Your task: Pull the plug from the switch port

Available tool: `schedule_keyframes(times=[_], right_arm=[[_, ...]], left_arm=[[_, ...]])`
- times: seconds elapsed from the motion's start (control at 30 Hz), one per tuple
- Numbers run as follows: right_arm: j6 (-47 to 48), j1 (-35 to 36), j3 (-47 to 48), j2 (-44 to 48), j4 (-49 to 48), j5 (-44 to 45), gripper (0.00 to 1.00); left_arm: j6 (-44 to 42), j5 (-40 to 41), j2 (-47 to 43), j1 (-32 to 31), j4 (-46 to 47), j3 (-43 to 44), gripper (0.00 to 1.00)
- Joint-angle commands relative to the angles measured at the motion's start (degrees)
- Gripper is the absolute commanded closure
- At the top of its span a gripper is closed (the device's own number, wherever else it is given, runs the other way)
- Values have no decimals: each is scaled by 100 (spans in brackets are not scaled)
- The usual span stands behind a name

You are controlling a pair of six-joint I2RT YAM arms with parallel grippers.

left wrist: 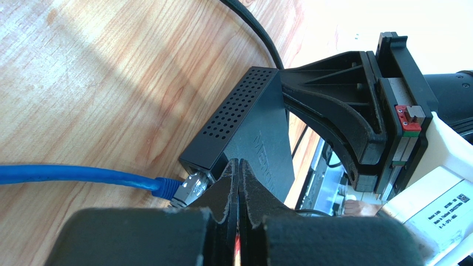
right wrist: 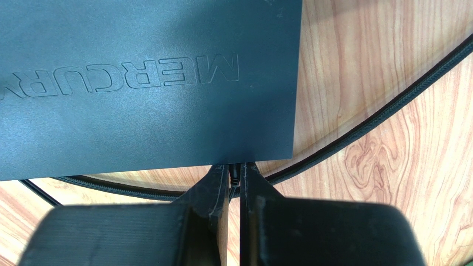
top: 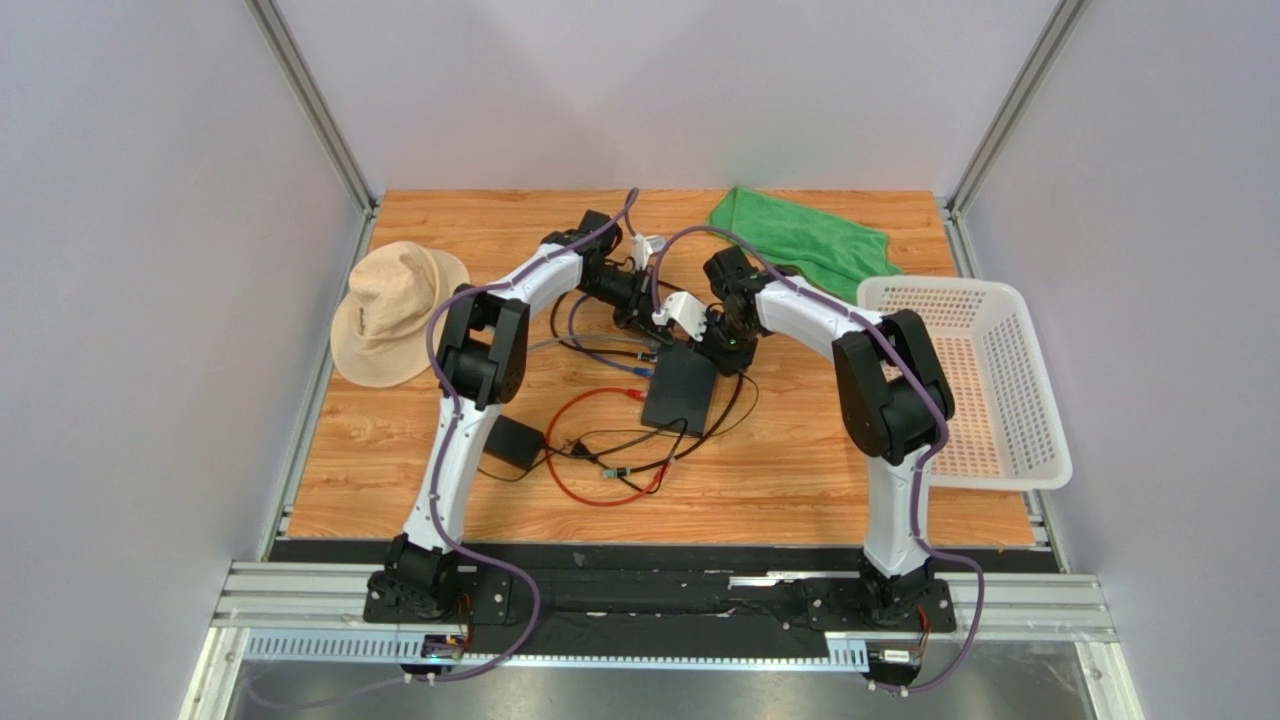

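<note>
- White plastic basket (top: 992, 375) at the right edge of the table, its lattice floor showing throughout; the right arm's elbow overlaps its left wall from above.
- Wood-grain table (top: 842, 495), closed in by pale grey walls, with a metal rail (top: 676, 600) along the near edge where both arms are bolted.
- A tan hat (top: 394, 308) lies at the left and a green cloth (top: 796, 240) at the far side, just beside the basket's far corner.
- A small adapter brick (top: 516, 443) lies left of centre, with a red cable (top: 579, 488) and black leads looping near it.
- The switch box (top: 681, 390) lies mid-table between the arms: flat, matt black, with raised lettering on its top (MERCURY, as far as it reads) and a perforated side.
- A blue cable (left wrist: 72, 176) runs in from the left. Its plug (left wrist: 186, 189), with a clear, shiny tip, sits against the box's end face, and the switch port is hidden behind it.
- The left gripper (left wrist: 238, 163) has its fingers pressed together over the box top, just right of the plug and not holding it.
- The right gripper (right wrist: 235, 168) is closed to a thin slit at the box's edge. Something dark sits between the tips, and I cannot tell what.
</note>
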State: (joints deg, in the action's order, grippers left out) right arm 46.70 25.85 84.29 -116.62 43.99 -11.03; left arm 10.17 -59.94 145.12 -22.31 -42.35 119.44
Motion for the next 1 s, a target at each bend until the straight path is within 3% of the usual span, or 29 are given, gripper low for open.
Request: schedule_keyframes(times=[0.0,0.37,0.5,0.7,0.77,0.8,0.83,0.97], right_arm=[[-55,-1,-185,-458,128,391,100],[-1312,-10,-88,-450,-101,215,100],[-1593,-45,-115,-336,-145,-163,75],[-1682,-45,-141,-362,-312,-84,67],[-1638,-45,-124,-353,-277,-128,74],[-1585,-45,-115,-353,-233,-215,89],[-1550,-45,-123,-353,-215,-250,94],[-1129,-45,-229,-265,-110,-75,100]], left_arm=[[-51,115,131,42,86,141,100],[-33,97,131,51,113,132,100],[-24,88,139,51,113,132,100],[-33,88,131,51,113,132,100],[-33,79,122,51,121,124,100],[-24,88,131,51,122,124,100],[-24,79,131,51,122,124,100],[-24,79,131,51,122,132,100]])
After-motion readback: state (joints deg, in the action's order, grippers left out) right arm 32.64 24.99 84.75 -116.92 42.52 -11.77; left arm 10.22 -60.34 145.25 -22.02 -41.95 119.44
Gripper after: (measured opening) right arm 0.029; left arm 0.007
